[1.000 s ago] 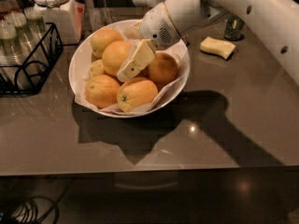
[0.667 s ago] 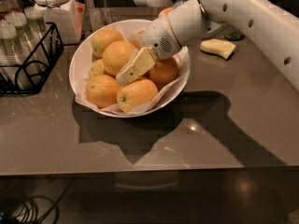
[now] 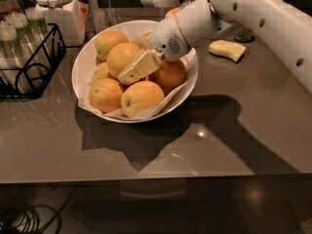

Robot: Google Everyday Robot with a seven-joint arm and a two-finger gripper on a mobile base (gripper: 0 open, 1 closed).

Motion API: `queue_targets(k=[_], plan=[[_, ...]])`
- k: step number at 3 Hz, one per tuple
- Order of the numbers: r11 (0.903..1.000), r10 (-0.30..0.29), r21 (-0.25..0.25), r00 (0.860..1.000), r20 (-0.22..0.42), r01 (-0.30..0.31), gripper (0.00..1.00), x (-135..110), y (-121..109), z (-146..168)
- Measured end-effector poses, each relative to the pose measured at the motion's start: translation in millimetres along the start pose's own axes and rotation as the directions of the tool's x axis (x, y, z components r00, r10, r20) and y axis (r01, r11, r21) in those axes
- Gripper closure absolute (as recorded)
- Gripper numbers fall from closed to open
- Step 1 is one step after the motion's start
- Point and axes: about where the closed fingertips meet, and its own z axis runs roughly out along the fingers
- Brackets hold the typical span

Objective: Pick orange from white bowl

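The white bowl [image 3: 87, 57], lined with crinkled white paper, stands left of centre on the grey counter and holds several oranges. The largest orange [image 3: 121, 56] lies on top of the pile toward the back. My gripper [image 3: 131, 56] reaches into the bowl from the upper right and is open. Its near cream finger [image 3: 139, 67] lies along the right side of that orange, and the far fingertip [image 3: 145, 33] shows behind it. Nothing is lifted. Smaller oranges lie in front [image 3: 141, 97] and under the wrist [image 3: 170, 74].
A black wire rack [image 3: 29, 57] with glasses stands at the left and a white lidded jar [image 3: 58, 9] behind it. A yellow sponge-like piece [image 3: 227, 49] lies right of the bowl. My white arm [image 3: 263, 23] spans the upper right. The counter's front edge runs low in the view.
The wrist and arm have shifted a little down over the bowl. The near finger stays at the same orange. The oranges have not moved.
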Motion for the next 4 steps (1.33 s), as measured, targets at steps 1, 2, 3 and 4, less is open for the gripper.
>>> queue_targets(k=[1,2,3,4], plan=[[1.0000,0.000,0.000,1.000,0.000,0.000,0.66,0,0,0],[1.0000,0.000,0.000,1.000,0.000,0.000,0.89,-2,0,-2],[0.9971,-0.075,0.018,0.997,0.021,0.074,1.00,-19,15,-8],[0.9903,-0.134,0.045,0.990,0.049,0.131,1.00,-32,28,-18]])
